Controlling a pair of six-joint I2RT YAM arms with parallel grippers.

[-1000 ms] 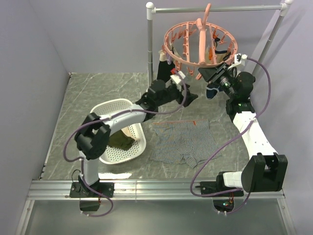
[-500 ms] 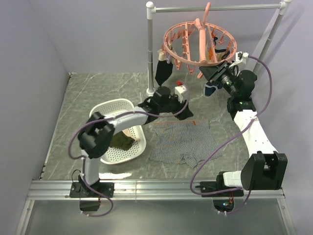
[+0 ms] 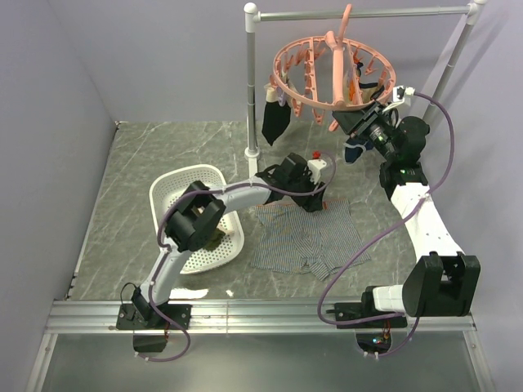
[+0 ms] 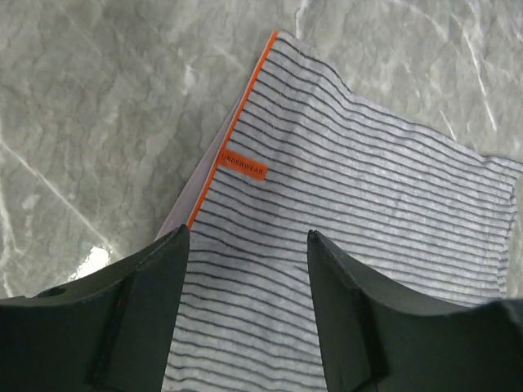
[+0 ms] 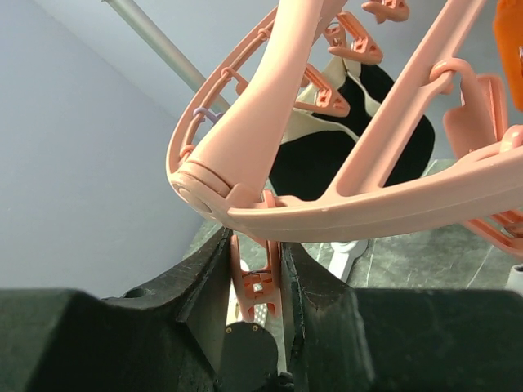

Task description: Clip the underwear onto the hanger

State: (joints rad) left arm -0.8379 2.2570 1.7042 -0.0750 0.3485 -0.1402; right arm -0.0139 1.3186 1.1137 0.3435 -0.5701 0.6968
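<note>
The underwear (image 3: 304,238), grey-and-white striped, lies flat on the marble table; its orange-edged waistband and small orange label show in the left wrist view (image 4: 359,188). My left gripper (image 3: 315,201) hovers open over the waistband's upper edge, one finger to each side of that edge and nothing held. The pink hanger (image 3: 331,69) hangs from the rail. My right gripper (image 3: 345,122) is raised to the hanger's ring (image 5: 368,196) and is shut (image 5: 256,242) on one of its pink clip pegs (image 5: 258,282).
A white perforated basket (image 3: 192,169) holding an olive garment (image 3: 214,239) stands left of the underwear. Dark garments hang from the hanger on the left (image 3: 274,122) and the right (image 3: 357,151). The grey rail stand's post (image 3: 251,90) rises behind my left arm.
My left arm has moved down, from below the hanger to the underwear's waistband. The right gripper has kept its hold on the peg.
</note>
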